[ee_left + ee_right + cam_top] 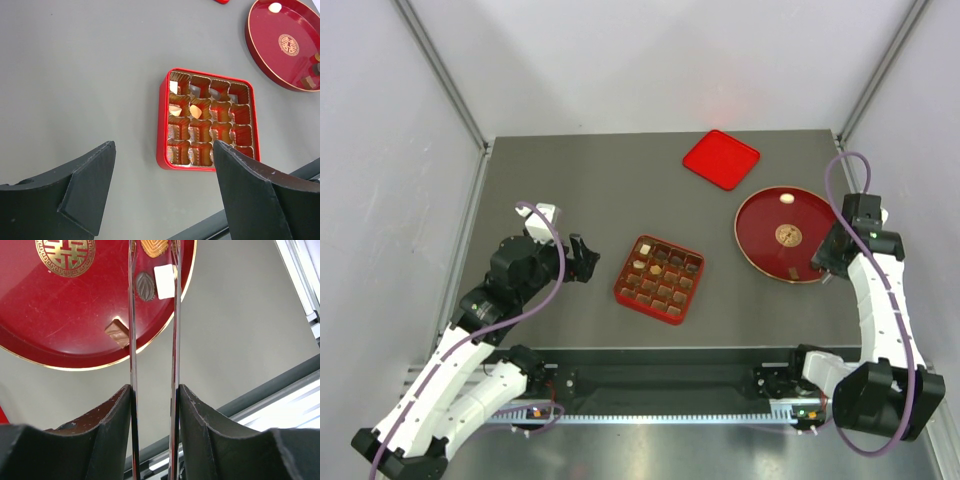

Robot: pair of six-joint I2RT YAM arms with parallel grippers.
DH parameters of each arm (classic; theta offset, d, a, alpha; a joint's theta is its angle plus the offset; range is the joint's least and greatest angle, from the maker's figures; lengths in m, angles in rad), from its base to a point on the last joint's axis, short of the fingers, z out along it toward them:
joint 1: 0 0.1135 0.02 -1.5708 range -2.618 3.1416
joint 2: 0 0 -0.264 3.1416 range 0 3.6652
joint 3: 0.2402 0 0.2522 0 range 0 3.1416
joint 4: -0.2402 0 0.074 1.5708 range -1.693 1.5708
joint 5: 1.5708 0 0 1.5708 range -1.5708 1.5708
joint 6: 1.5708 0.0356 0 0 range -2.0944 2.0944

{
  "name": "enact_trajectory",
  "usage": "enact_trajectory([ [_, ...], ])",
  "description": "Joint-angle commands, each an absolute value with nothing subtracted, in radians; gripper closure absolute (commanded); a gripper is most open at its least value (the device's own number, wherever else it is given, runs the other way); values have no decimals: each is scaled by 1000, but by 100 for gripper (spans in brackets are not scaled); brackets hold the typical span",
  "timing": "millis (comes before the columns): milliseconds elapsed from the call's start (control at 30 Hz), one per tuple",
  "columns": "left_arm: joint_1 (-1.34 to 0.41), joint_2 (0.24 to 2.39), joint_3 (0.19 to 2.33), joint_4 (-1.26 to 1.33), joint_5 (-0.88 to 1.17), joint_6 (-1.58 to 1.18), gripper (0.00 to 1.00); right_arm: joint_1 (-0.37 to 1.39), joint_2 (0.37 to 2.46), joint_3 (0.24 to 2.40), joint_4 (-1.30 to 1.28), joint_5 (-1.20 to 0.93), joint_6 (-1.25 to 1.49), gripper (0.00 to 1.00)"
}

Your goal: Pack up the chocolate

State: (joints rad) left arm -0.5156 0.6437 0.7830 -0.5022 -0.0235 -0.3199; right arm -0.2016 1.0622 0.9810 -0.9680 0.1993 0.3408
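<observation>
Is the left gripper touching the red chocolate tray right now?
Apart. The top external view shows bare grey table between the left gripper and the red tray's near edge.

Left tool (586,260) hovers just left of the tray (645,311), jaws spread wide. Right tool (823,268) is well right of it, thin blades close together, grip unclear.

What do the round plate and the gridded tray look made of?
Plate: glossy red lacquer or plastic; smooth sheen, gold emblem. Tray: probably painted tin or plastic, glossy rim; its cells are one moulded, ribbed gold-brown insert, likely thin plastic.
</observation>
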Motion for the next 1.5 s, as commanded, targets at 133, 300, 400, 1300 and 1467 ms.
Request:
enact_trajectory([
  [133,-520,640,781,-483,-29,-319,16,-218,1078,979,-904,216,330,59],
  [300,-520,640,781,-485,-32,-319,16,-218,1098,979,-900,216,327,59],
  [400,-520,640,781,-485,-34,-318,16,-219,1104,979,-899,219,327,59],
  [1300,-520,640,781,-485,-48,-318,16,-218,1138,1009,-882,127,308,68],
  [1467,-520,640,781,-485,-49,-318,16,-203,1109,1083,-910,95,290,70],
])
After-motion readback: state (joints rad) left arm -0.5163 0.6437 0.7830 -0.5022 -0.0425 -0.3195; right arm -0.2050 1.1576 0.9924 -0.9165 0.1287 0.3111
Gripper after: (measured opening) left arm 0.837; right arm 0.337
